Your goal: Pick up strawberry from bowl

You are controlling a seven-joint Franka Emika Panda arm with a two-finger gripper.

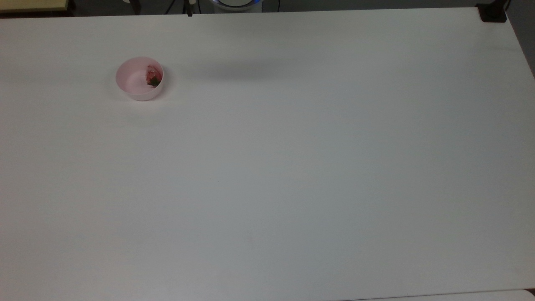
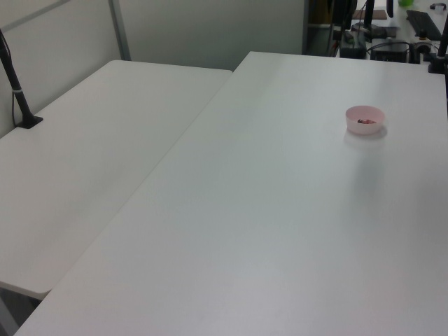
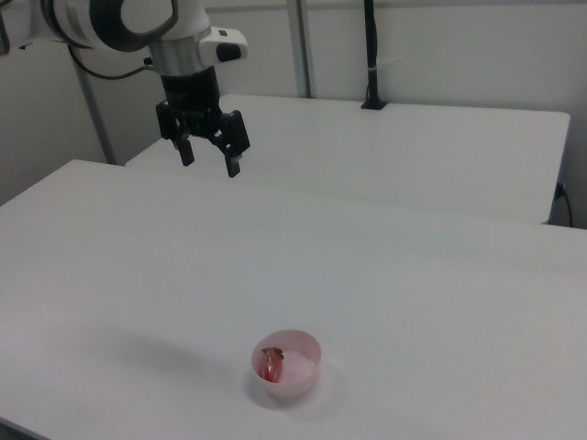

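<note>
Spanning nearly all of the top view, the white tabletop (image 1: 292, 167) carries just one item. A second white tabletop (image 3: 413, 147) sits alongside it, seen behind it in the right view and on the left view's left, with a black post (image 3: 371, 55) standing on its far side in the right view.

Arm (image 3: 119, 23): white with black joints, entering from the right view's upper left, held high above the tabletop. Its soft shadow falls on the tabletop to the top view's right of the bowl.

Tool (image 3: 209, 158): black, pointing down, fingers spread apart, nothing between them. It hangs in the air well apart from the bowl, toward the right view's upper left of it.

Bowl (image 1: 139, 78): pale pink, round, upright on the tabletop. Sits in the top view's upper left, near the left view's right edge, and low centre in the right view.

Strawberry (image 1: 153, 77): red, dark green cap, lying inside the bowl. In the top view it rests against the bowl's right inner wall, cap end toward the lower side. In the right view it sits at the left side of the bowl's floor. Much smaller than the bowl, untouched by the tool.
</note>
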